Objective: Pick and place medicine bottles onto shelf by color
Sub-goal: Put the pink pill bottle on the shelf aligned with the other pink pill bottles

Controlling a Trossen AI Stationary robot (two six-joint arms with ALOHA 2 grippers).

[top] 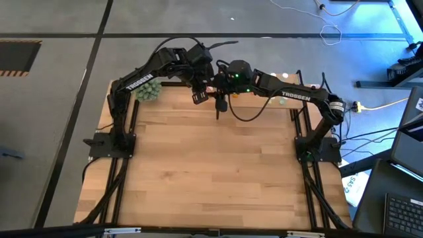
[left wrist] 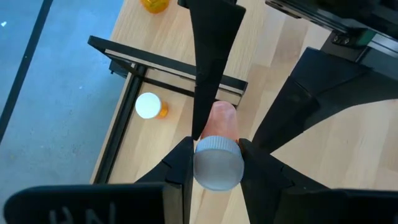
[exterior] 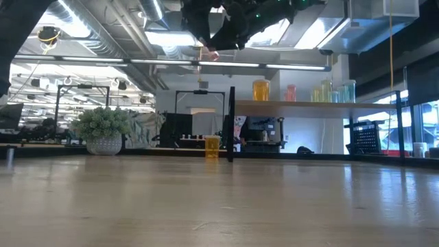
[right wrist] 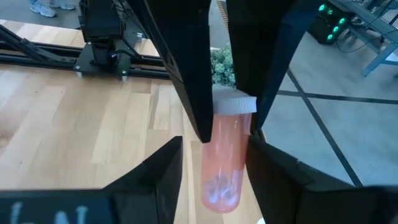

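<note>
Pink bottle (right wrist: 225,155), pale cap, held aloft between both pincers; one orange bottle (exterior: 260,90) on shelf (exterior: 309,104), another on table.
</note>
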